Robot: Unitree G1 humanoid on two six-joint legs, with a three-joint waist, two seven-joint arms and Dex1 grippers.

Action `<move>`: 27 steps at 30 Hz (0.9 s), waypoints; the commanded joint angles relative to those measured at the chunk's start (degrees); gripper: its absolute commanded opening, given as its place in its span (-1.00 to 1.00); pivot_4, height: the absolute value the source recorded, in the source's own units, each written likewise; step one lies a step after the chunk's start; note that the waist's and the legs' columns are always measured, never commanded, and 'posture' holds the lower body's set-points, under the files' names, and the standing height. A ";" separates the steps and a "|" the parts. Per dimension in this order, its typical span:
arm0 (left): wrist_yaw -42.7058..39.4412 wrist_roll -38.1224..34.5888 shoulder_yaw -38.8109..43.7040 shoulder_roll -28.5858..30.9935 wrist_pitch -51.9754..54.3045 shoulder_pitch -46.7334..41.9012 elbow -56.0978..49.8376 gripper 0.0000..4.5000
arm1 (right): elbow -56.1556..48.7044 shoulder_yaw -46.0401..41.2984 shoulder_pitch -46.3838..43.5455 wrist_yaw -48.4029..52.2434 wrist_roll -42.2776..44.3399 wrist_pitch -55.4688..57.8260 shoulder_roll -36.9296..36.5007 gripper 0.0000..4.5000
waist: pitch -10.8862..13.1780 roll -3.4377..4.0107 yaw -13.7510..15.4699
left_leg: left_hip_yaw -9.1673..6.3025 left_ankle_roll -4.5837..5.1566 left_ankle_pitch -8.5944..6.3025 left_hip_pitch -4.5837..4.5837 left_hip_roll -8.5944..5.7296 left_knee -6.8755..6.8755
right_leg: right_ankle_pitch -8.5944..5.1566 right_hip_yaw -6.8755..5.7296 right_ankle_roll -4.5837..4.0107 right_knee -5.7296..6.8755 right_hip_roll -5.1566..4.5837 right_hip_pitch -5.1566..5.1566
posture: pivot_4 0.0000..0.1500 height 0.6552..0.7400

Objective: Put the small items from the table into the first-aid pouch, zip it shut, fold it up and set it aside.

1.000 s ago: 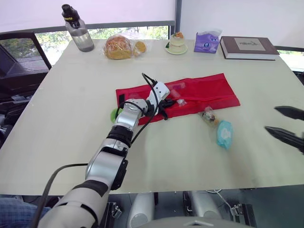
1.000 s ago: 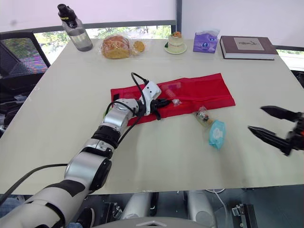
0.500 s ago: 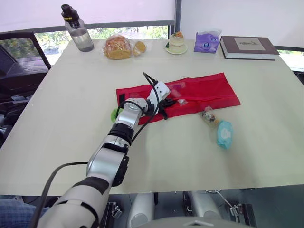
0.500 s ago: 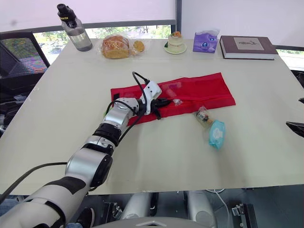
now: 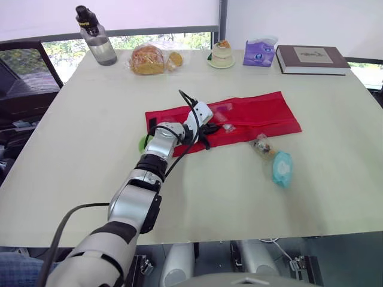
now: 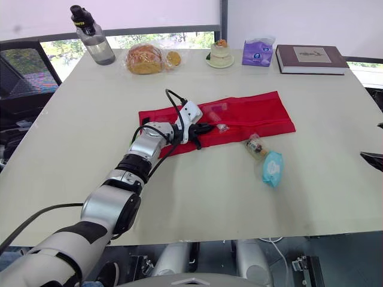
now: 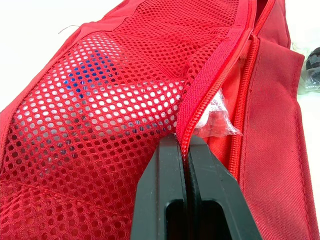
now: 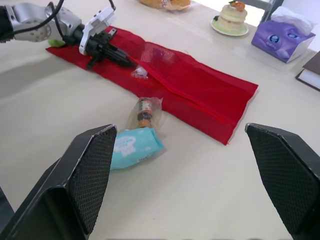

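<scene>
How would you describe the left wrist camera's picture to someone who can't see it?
The left gripper, its two black fingers shut together, pinches the zipper edge of a mesh pocket on the red first-aid pouch. A small clear-wrapped packet sits at the pocket's opening, partly under the mesh.

A wide cream surface (image 5: 90, 155) lies in daylight from a window (image 5: 128, 40) along its far edge, mostly covered by a white roller blind (image 5: 149, 12). Right of the dark frame post (image 5: 224, 18) hangs another white roller blind — a black chair (image 5: 27, 75) sits at the left.
</scene>
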 commanded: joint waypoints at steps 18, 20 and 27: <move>0.21 0.00 0.35 -0.49 1.04 0.55 -3.36 -1.00 | -9.49 49.84 -27.08 -29.67 -16.39 13.92 11.89 0.95 | -0.01 0.04 0.27 | -0.02 0.00 0.01 -0.03 -0.01 0.03 | 0.08 -0.01 -0.14 0.11 -0.02 -0.04 | 1.00 1.00; 0.19 0.02 0.33 -0.50 1.08 0.52 -3.34 -1.00 | -8.22 53.33 -29.76 -31.06 -18.62 15.63 12.70 0.95 | -0.01 0.04 0.29 | -0.03 0.00 0.01 -0.04 -0.01 0.03 | 0.10 -0.02 -0.18 0.10 -0.02 -0.04 | 1.00 1.00; 0.27 0.06 0.32 -0.50 1.27 0.50 -3.75 -1.00 | -3.85 61.78 -35.79 -33.56 -24.19 19.46 16.22 0.95 | -0.01 0.04 0.32 | -0.04 0.00 0.00 -0.07 -0.01 0.01 | 0.14 -0.04 -0.26 0.09 -0.03 -0.07 | 1.00 1.00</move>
